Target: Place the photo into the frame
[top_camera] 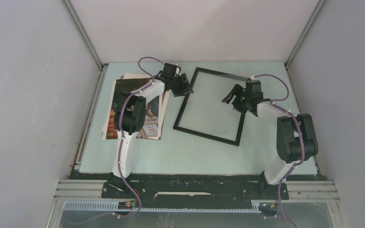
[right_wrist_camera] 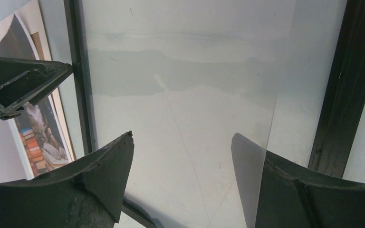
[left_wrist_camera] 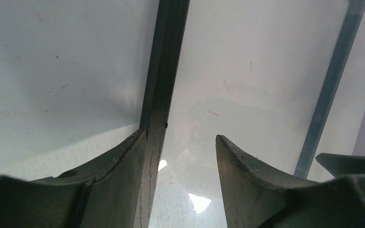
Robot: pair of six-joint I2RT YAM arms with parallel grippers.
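The black frame (top_camera: 206, 134) lies tilted at the table's middle. My left gripper (top_camera: 183, 85) is open at the frame's upper left edge; in the left wrist view (left_wrist_camera: 178, 134) its left finger rests over the frame's bar (left_wrist_camera: 164, 71). My right gripper (top_camera: 230, 97) is open above the frame's right half. In the right wrist view (right_wrist_camera: 181, 134) the clear pane (right_wrist_camera: 185, 71) fills the space between the fingers, and its edge crosses in front of the right fingertip (right_wrist_camera: 247, 161). The photo (top_camera: 153, 116) lies left of the frame, partly under my left arm, and also shows in the right wrist view (right_wrist_camera: 33, 137).
Pale sheets (top_camera: 133, 76) stick out from under the photo at the far left. The grey enclosure walls stand close on the left, right and back. The left gripper's finger (right_wrist_camera: 19, 85) shows in the right wrist view over the frame's left bar.
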